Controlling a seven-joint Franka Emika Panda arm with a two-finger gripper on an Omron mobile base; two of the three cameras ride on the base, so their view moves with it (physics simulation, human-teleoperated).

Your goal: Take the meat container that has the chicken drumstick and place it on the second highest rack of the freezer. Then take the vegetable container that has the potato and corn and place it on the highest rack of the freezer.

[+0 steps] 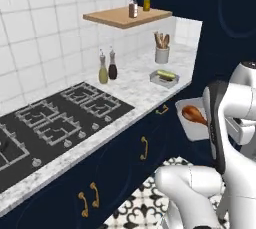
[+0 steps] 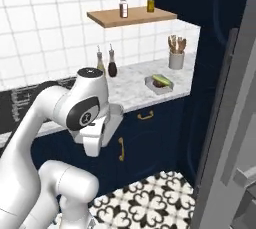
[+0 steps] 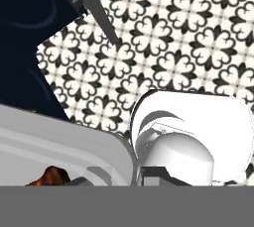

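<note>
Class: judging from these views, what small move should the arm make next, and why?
Probably swing the meat container right toward the freezer: the tray with the chicken drumstick hangs off the counter, apparently gripped, while the freezer door stands open at right.

A marble-patterned counter (image 1: 135, 90) runs along a white tiled wall (image 1: 45, 38). A black gas hob (image 1: 55, 118) is set into the counter at its near end. Two bottles (image 1: 107, 68), one olive and one dark, stand side by side near the wall beyond the hob. A grey cup of wooden utensils (image 1: 162, 48) stands at the far end of the counter. A wooden shelf (image 1: 127, 17) on the wall carries two small jars (image 1: 139, 6). Navy cabinets (image 1: 125, 158) with brass handles (image 1: 144, 148) sit below the counter. The floor (image 2: 150, 200) has black-and-white patterned tiles.
</note>
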